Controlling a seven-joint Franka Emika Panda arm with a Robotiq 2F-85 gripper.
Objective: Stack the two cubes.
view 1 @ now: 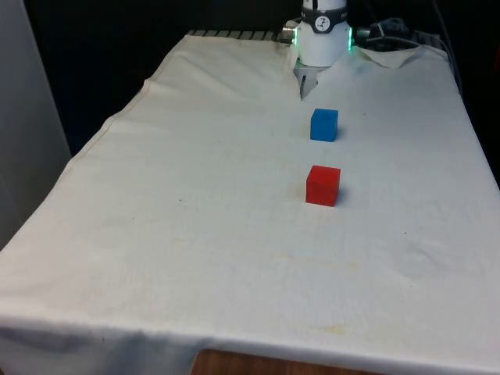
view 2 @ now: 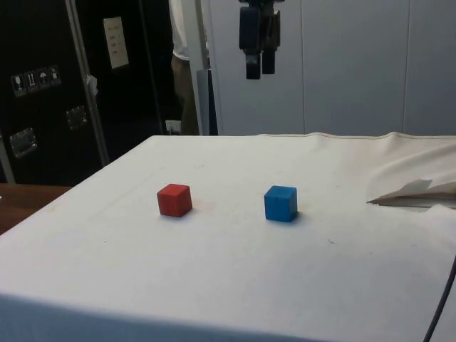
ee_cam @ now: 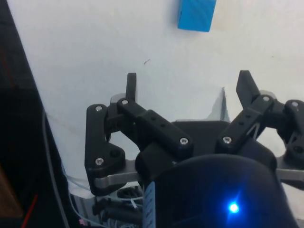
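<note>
So the gripper (view 2: 257, 71) is hanging way up in the air, top center of the side view, well above the cloth (view 2: 214, 271) and not touching anything. In the wrist view its fingers (ee_cam: 131, 85) are spread wide apart with just bare cloth between them, so it's released and carrying nothing. The front view doesn't catch it, just a flap of the cloth poking down below the white arm (view 1: 323, 39) at the top of the frame.

Both cubes are sitting flat on the cloth, apart from each other, neither one on top of the other. In the front view the blue cube (view 1: 324, 125) is right of center in the upper part of the frame, just below the arm, and the red cube (view 1: 323, 185) is almost straight below it, near mid-frame. There's a clear gap of cloth between them. From the side they're next to each other in the middle of the frame: red cube (view 2: 174, 199) to the left, blue cube (view 2: 281, 203) to the right, blue one roughly underneath the gripper but far below it.

The wrist view has the blue cube (ee_cam: 196, 14) at the upper edge of the frame, partly cut off.

There's also a person (view 2: 187, 64) standing behind the table in the side view, upper left of center, mostly hidden by a post.
</note>
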